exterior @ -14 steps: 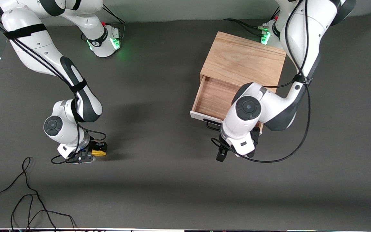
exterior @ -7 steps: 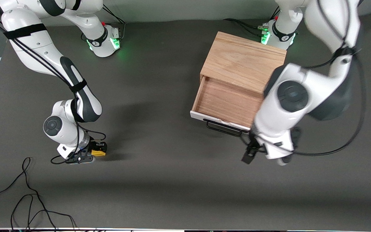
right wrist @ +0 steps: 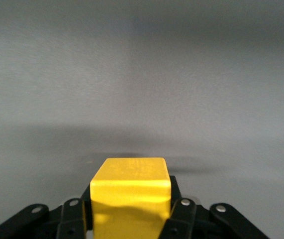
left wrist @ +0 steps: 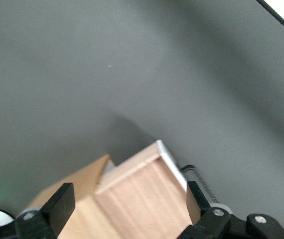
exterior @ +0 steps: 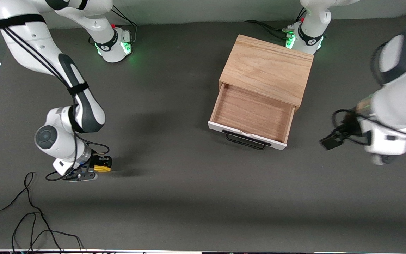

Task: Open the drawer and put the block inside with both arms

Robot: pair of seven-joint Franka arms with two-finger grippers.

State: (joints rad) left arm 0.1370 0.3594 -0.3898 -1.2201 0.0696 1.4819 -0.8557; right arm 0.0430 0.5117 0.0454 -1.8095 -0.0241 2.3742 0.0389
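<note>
The drawer (exterior: 250, 113) stands pulled out of the oak cabinet (exterior: 266, 67), its wood interior empty and its black handle (exterior: 245, 140) facing the front camera. My left gripper (exterior: 354, 150) is open and empty, up in the air over the table beside the drawer, toward the left arm's end. The left wrist view shows its spread fingers (left wrist: 62, 204) with the drawer (left wrist: 142, 191) between them, farther off. My right gripper (exterior: 95, 169) is shut on the yellow block (exterior: 100, 168), low over the table at the right arm's end. The block (right wrist: 130, 191) sits between the pads.
Loose black cables (exterior: 30, 211) lie on the dark table near the front edge at the right arm's end. Both arm bases (exterior: 113, 44) with green lights stand along the table's back edge. The cabinet sits close to the left arm's base (exterior: 307, 37).
My left arm has swung away from the drawer handle toward its own end of the table, leaving the drawer open. My right gripper, holding the block, has shifted slightly.
</note>
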